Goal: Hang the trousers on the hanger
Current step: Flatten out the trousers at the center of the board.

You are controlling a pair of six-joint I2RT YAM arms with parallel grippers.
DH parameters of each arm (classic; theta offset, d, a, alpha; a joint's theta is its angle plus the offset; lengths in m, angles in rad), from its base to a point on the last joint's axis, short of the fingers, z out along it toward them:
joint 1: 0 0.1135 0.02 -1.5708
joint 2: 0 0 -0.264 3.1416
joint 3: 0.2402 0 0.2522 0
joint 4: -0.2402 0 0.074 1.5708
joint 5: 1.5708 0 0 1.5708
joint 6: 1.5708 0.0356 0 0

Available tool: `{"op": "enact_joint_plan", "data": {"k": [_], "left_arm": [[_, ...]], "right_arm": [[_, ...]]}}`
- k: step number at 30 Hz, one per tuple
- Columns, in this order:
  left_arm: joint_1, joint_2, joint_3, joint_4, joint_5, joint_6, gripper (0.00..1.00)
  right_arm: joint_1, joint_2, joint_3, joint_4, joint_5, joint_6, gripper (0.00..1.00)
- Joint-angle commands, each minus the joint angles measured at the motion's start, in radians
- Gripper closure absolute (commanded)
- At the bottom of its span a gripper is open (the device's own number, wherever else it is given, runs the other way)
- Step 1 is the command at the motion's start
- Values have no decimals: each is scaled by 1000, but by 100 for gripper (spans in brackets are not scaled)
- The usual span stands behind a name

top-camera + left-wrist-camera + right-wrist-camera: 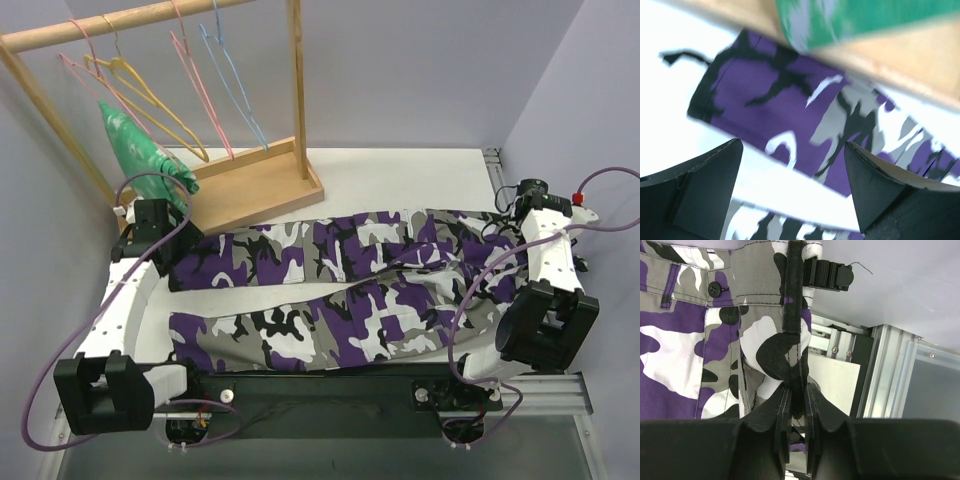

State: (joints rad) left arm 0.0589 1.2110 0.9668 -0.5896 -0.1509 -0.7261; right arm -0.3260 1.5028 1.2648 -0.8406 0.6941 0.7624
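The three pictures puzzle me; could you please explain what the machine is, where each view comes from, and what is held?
It is two robot arms, left and right, at a table. The wide view looks down from above and behind; each close-up comes from a wrist camera. Camouflage trousers lie flat on the table. The left claw is open near a leg cuff, holding nothing. The right claw is shut on the trousers' waist. The yellow hanger hangs on the rack behind.

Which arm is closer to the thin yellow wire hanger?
Left. The left end effector hangs open over the purple camouflage trousers' cuff beside the wooden rack holding the yellow wire hanger; the right end effector grips their waist, far across.
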Motion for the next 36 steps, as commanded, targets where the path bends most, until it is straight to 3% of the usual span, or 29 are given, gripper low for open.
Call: {"op": "enact_joint_plan", "data": {"k": [1, 6, 10, 13, 25, 36], "left_arm": [[-50, -77, -42, -217, -21, -21, 7], [-188, -90, -102, -268, 11, -108, 7], [-368, -38, -97, -274, 27, -168, 7], [-422, 10, -102, -274, 54, -171, 6], [-422, 157, -217, -95, 177, -30, 5], [-419, 235, -277, 46, 166, 13, 5]], "right_arm": [[5, 34, 50, -15, 22, 48, 100], [5, 63, 59, -9, 9, 57, 100], [5, 74, 44, -5, -7, 63, 100], [5, 70, 27, 0, -10, 66, 100], [-2, 7, -16, 6, 1, 58, 100], [-28, -3, 19, 6, 1, 41, 100]]}}
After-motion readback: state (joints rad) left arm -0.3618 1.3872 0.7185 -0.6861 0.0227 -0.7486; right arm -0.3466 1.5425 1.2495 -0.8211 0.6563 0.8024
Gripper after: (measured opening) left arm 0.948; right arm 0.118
